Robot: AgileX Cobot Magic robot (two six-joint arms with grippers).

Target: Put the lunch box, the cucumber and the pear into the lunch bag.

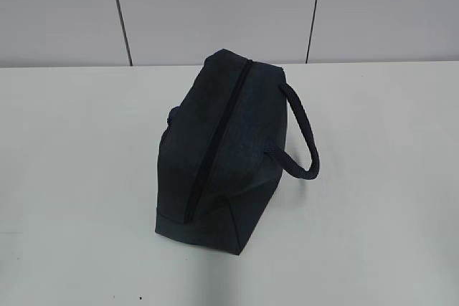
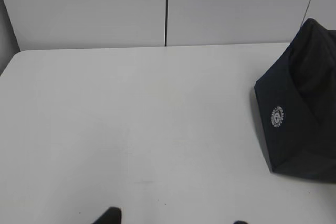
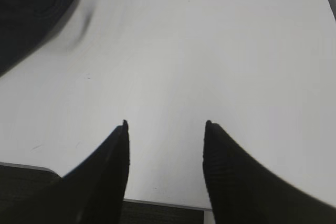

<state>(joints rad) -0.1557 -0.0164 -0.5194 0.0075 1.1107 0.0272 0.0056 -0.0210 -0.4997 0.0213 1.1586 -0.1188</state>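
The dark navy lunch bag (image 1: 222, 155) stands in the middle of the white table (image 1: 72, 177), its top zipper (image 1: 215, 141) shut and its loop handle (image 1: 301, 134) hanging to the right. It shows at the right edge of the left wrist view (image 2: 299, 108) and in the top left corner of the right wrist view (image 3: 26, 9). The lunch box, cucumber and pear are out of view. My left gripper (image 2: 173, 221) is open and empty, only its fingertips showing, left of the bag. My right gripper (image 3: 165, 127) is open and empty above the table's front edge. Neither arm shows in the exterior view.
Grey wall panels (image 1: 215, 5) stand behind the table. The table's front edge (image 3: 157, 203) lies under my right gripper. Its left edge (image 2: 8, 66) shows in the left wrist view.
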